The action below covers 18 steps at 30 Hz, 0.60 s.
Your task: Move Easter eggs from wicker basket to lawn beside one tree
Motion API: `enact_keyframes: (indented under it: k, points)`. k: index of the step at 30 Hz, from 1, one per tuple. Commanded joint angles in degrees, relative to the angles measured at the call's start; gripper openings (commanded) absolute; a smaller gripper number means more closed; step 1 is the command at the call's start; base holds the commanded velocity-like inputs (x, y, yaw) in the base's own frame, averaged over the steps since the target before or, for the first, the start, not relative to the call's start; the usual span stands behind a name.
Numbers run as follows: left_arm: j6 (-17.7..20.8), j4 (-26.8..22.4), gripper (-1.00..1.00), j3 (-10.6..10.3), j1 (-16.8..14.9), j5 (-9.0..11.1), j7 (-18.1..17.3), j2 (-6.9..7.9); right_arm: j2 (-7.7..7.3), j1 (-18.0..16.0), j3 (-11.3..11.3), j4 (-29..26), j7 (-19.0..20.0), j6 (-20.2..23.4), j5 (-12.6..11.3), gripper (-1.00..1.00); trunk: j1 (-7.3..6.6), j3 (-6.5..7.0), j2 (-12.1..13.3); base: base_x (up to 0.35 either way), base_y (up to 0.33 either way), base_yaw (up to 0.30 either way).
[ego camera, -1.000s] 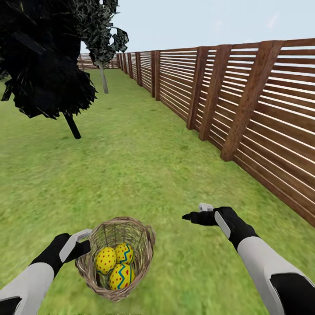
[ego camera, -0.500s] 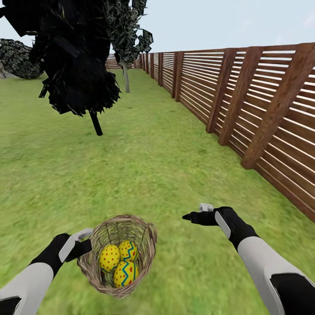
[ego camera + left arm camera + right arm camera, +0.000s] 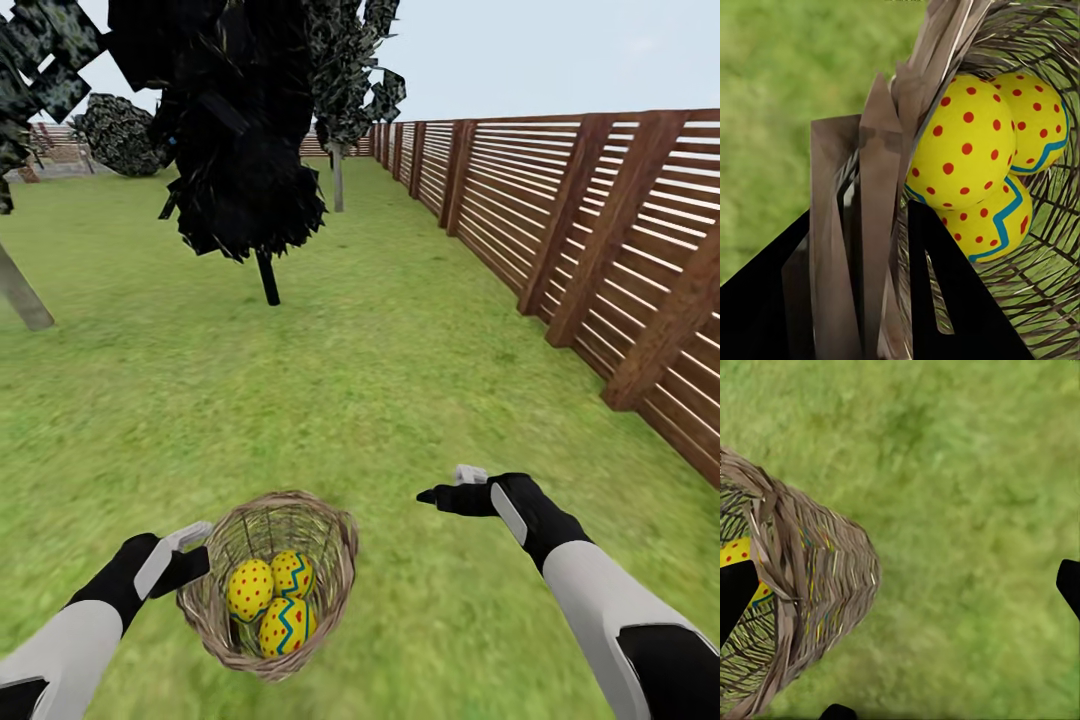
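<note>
over the lawn [image 3: 400, 380] the whole head view has swung since a second ago, so the fence [image 3: 600, 230] has slid rightward and a pale-trunked tree [image 3: 20, 290] has entered at the far left, while the arms and basket sit unchanged in frame, which i read as the robot turning to carry the eggs toward a tree. the left gripper [image 3: 185, 550] is clamped on the rim of the wicker basket [image 3: 335, 555], all three easter eggs [image 3: 268, 600] inside, and the right gripper [image 3: 445, 490] hangs spread and empty just beside it. mottled grass stretches to the slatted fence, with a dark-trunked tree [image 3: 267, 280] ahead.
</note>
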Motion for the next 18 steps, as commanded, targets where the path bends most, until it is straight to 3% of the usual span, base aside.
enact_keyframes:
  k: [1, 18]
  points:
    - [0.26, -0.08, -1.0, 0.24, -0.05, 1.05, 0.34, -0.01, -0.09, -0.01, 0.39, -0.09, -0.16, 0.22, -0.54, 1.0, -0.23, 0.14, 0.38, 0.0, 0.0, 0.288]
    - [0.2, -0.08, -1.0, 0.24, -0.03, 1.05, -1.33, 0.04, -0.08, 0.01, 0.39, 0.07, -0.16, 0.23, -0.54, 1.0, -3.96, 3.19, 7.2, 0.0, 0.0, 0.288]
